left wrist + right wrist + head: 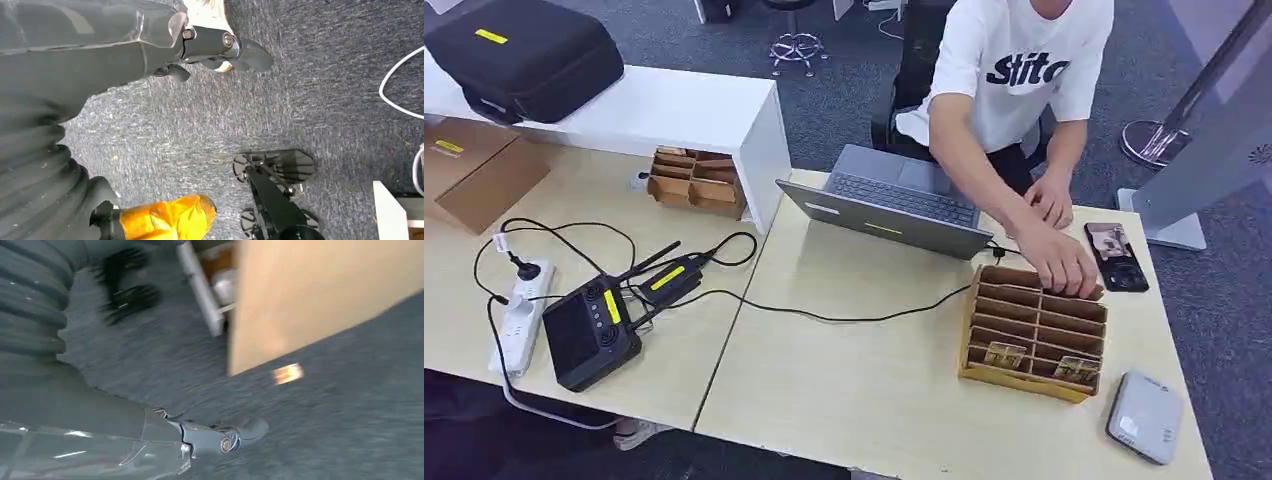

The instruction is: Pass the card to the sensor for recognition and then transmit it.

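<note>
Cards [1006, 354] are seen lodged in the front slots of the cardboard organizer [1034, 335] at lower right of the head view, on the desk [864, 390]; none has been lifted. A person's hand [1064, 268] rests on the organizer's far rim. The grey sensor [1144, 417] lies just beside it, unused. Left robot hand [220, 47] and right robot hand [235, 432] hang over carpet, nothing held; finger spread cannot be told. Task judged not begun.

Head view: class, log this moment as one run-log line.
cards in slotted box | person's hand at box's far edge | sensor beside box | left hand, right hand hang over carpet, holding nothing
</note>
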{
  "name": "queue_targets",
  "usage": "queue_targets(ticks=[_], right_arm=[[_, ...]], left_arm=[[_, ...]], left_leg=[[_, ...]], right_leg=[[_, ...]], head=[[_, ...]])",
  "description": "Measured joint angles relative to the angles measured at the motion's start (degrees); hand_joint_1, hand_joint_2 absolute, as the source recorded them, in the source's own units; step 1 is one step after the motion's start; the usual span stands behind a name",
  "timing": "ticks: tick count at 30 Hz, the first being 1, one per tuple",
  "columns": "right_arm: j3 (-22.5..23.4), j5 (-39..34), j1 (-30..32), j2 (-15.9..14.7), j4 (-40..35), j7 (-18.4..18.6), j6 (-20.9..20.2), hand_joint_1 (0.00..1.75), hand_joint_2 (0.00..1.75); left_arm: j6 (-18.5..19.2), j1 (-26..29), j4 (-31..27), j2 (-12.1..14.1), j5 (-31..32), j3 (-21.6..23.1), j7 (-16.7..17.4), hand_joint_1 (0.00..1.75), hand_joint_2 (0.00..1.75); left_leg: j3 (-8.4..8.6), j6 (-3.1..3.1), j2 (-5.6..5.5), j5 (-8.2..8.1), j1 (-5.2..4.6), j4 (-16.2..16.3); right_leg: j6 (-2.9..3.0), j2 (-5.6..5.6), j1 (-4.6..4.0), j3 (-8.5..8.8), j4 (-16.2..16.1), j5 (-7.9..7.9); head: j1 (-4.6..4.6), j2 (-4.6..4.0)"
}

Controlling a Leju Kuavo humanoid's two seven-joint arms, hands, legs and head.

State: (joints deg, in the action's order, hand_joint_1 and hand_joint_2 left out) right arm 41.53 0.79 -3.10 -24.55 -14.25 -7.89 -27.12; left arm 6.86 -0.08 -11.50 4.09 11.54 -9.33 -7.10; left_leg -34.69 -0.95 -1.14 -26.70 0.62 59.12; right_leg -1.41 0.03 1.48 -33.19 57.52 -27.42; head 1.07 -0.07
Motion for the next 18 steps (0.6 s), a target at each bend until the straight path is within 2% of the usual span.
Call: queue_targets(ticks=[8, 13, 18], right_arm=[[-2.3, 1.7, 1.8, 0.2, 1.6, 3.7, 0.9, 0.00, 1.75], [-4.2, 4.9, 2.2, 1.1, 2.4, 7.8, 2.9, 0.00, 1.75], [-6.6, 7.9, 2.5, 2.2, 2.8, 10.2, 3.0, 0.00, 1.75]], left_arm=[[0.4, -0.4, 0.0, 0.1, 0.8, 0.0, 0.5, 0.00, 1.75], [0.8, -0.5, 0.0, 0.1, 1.9, 0.0, 0.5, 0.00, 1.75], [0.9, -0.8, 0.0, 0.1, 2.8, 0.1, 0.6, 0.00, 1.75]], left_leg=[[0.02, 0.00, 0.05, -0.03, 0.00, 0.0], [0.02, 0.00, 0.05, -0.03, 0.00, 0.0], [0.03, 0.00, 0.06, -0.03, 0.00, 0.0]], right_leg=[[0.00, 0.04, 0.00, 0.00, 0.0, -0.01], [0.00, 0.04, 0.00, 0.00, 0.0, -0.01], [0.00, 0.05, 0.00, 0.00, 0.0, -0.01]], head=[[0.00, 0.00], [0.00, 0.00], [0.00, 0.00]])
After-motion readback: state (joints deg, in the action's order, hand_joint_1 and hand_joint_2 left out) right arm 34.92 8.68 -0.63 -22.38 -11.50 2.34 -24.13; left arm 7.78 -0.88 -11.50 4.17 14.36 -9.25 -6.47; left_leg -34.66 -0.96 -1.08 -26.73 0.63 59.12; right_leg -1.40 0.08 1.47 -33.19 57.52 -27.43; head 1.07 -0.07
